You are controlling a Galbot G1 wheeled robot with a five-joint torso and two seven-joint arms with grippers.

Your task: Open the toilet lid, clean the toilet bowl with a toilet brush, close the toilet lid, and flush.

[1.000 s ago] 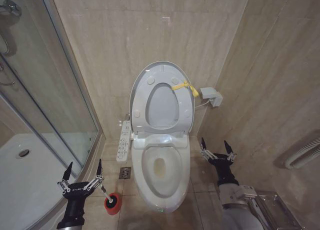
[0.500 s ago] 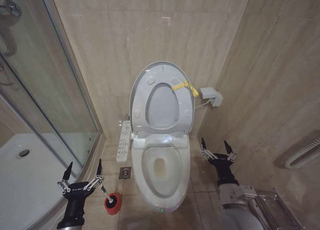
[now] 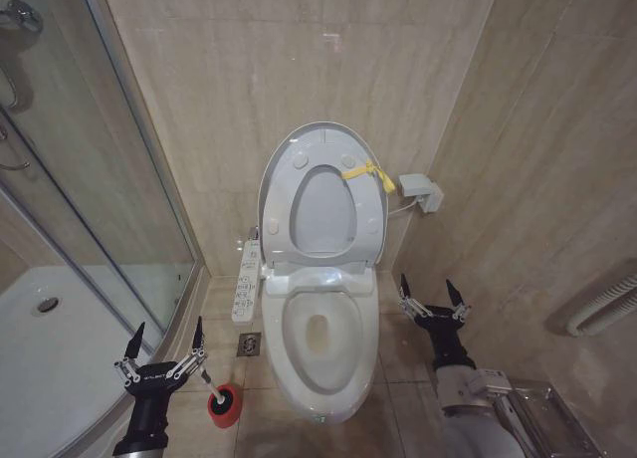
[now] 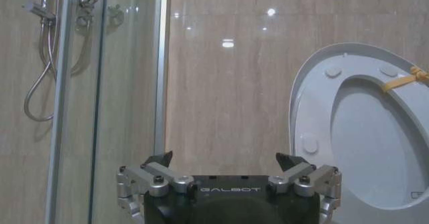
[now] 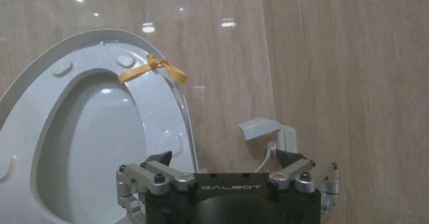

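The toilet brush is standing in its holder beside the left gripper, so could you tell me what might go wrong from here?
The toilet brush leans in its small red holder, so a grasp by the open left gripper could tip the holder over.

The brush sits in a narrow gap between the shower tray and the toilet bowl, so the arm might bump either.

The raised toilet lid could drop if knocked.

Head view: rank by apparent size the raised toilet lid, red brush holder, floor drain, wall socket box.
1. Glossy white oval toilet lid, raised against the wall.
2. Small round red brush holder and white wall socket box: look alike, unranked; the holder sits nearer the camera.
3. Square metal floor drain.
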